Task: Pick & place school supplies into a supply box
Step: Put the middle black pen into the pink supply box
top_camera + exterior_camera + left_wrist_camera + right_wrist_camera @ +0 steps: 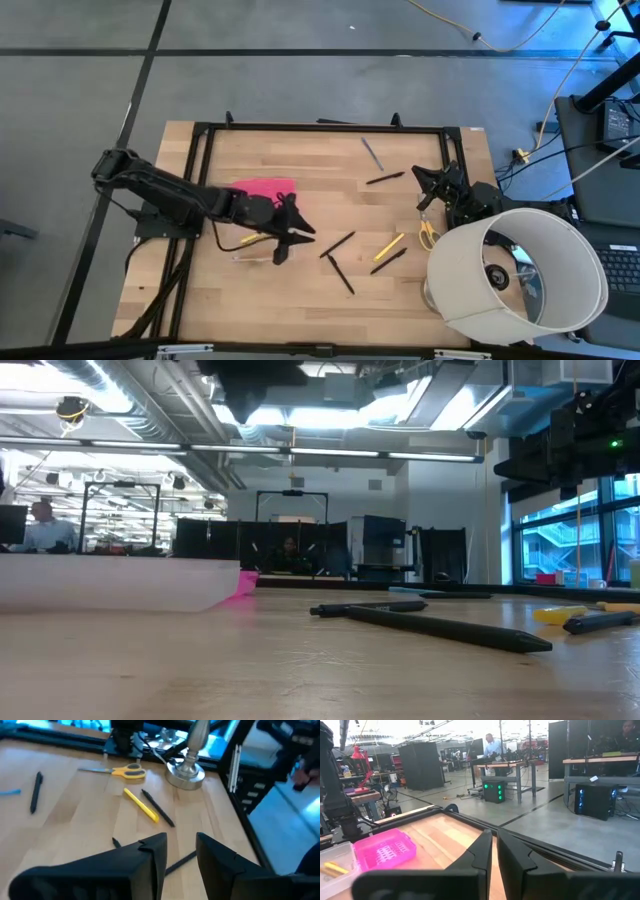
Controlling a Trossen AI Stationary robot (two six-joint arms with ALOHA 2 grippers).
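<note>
The supply box (250,248) lies on the table's (300,300) left part, its pink lid (262,189) just behind it. The left gripper (290,236) hangs beside the box, fingers a little apart, holding nothing. Pens (340,274) and scissors (428,232) lie scattered to the right. The right gripper (428,182) waits near the scissors, fingers almost closed and empty.

Four black pens (337,244), two yellow pens (389,247), one scissors (427,232)
</note>
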